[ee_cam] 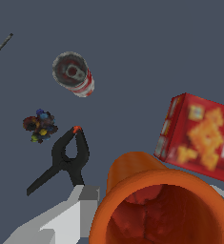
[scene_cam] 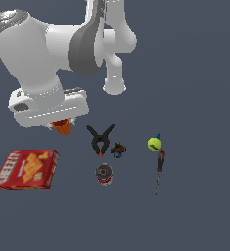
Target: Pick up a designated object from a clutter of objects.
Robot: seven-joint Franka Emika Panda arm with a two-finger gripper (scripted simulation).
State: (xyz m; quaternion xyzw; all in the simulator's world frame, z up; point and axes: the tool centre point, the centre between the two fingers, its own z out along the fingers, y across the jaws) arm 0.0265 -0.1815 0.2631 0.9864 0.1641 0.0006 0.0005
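Orange cup (scene_cam: 63,127): small, tapered, mouth toward the wrist camera, held off the table in the gripper's jaws; a pale finger (ee_cam: 80,205) lies against its side. Black spring clamp (scene_cam: 101,138) just beside, toward the exterior view's right. Red cracker box (scene_cam: 26,169) near. Red-labelled can (scene_cam: 103,174), tiny dark toy (scene_cam: 118,149), yellow-green ball (scene_cam: 154,144), red-handled screwdriver (scene_cam: 159,169) beyond.

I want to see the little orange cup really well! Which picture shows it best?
The wrist view: the orange cup looms large there, open mouth and inside visible. In the exterior view, the orange cup is only a small bit peeking out beneath the robot's hand.
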